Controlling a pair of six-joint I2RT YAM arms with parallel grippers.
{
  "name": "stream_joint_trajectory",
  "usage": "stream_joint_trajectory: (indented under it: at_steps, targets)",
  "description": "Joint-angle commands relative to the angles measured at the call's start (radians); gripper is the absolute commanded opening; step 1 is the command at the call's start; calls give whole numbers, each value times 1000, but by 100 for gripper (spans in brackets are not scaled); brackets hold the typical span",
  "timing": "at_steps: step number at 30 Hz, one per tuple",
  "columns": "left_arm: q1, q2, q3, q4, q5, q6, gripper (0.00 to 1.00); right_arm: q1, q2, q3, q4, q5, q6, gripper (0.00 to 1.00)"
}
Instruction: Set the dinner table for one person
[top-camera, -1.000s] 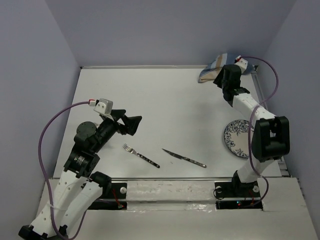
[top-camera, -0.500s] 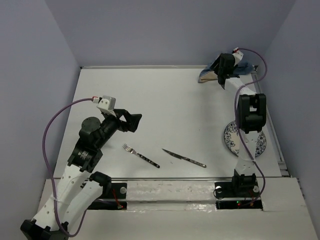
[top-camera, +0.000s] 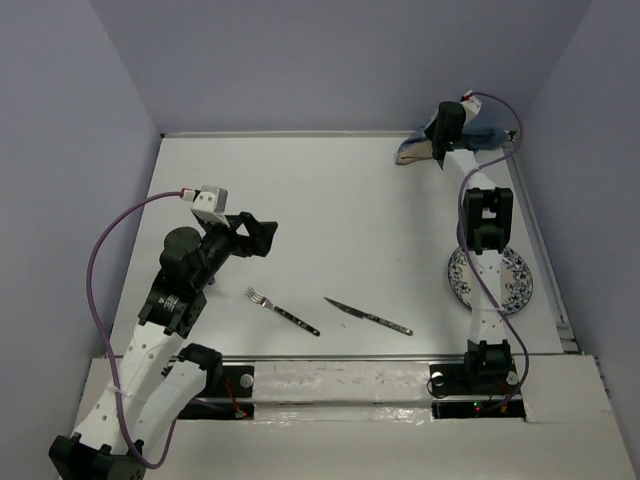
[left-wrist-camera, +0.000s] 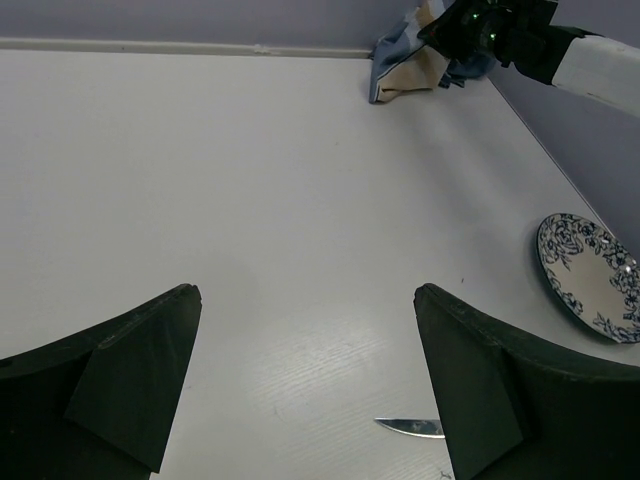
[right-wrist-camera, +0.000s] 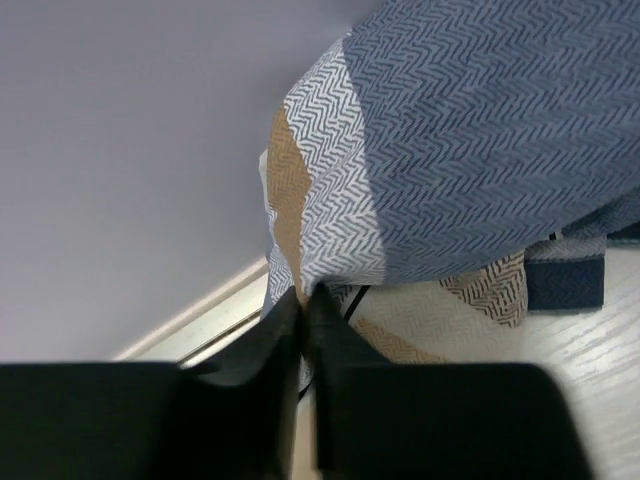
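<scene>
The white dinner table holds a fork, a knife and a blue-patterned plate. A blue-and-tan patchwork placemat lies bunched in the far right corner. My right gripper is shut on the placemat's edge there. My left gripper is open and empty above the table's left side, above and left of the fork. In the left wrist view I see the knife tip, the plate and the placemat.
Walls close the table on the left, back and right. A metal rail runs along the right edge beside the plate. My right arm stretches upright over the plate's left part.
My right arm has stretched out toward the far corner and the gripper now sits on the placemat's edge. My left arm has drawn back slightly to the left.
</scene>
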Motion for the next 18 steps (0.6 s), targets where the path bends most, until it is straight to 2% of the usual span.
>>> stream_joint_trajectory:
  at_steps: [1,3,4,6,7,13,14,17,18]
  targets:
    - [13,-4,-4,46,3,12,99,-18,-12,75,20,-17,-17,0]
    - [14,-11,-4,48,1,11,99,-18,-50,28,64,-62,-26,0]
    - [19,-12,-4,49,1,11,99,-9,-126,-79,167,-126,-36,0]
    - [24,-14,-1,49,9,8,99,15,-246,-182,275,-209,-80,0]
    - [25,-15,-2,49,10,8,99,16,-247,-182,280,-240,-98,0]
    - [28,-37,-1,51,15,-3,99,60,-564,-303,300,-489,-114,0]
    - [31,-46,1,49,12,-5,99,60,-649,-366,300,-519,-96,0]
    - [33,-67,1,45,-6,-9,99,60,-769,-478,297,-633,-57,0]
    - [33,-70,4,45,-13,-12,99,60,-841,-568,297,-673,-48,0]
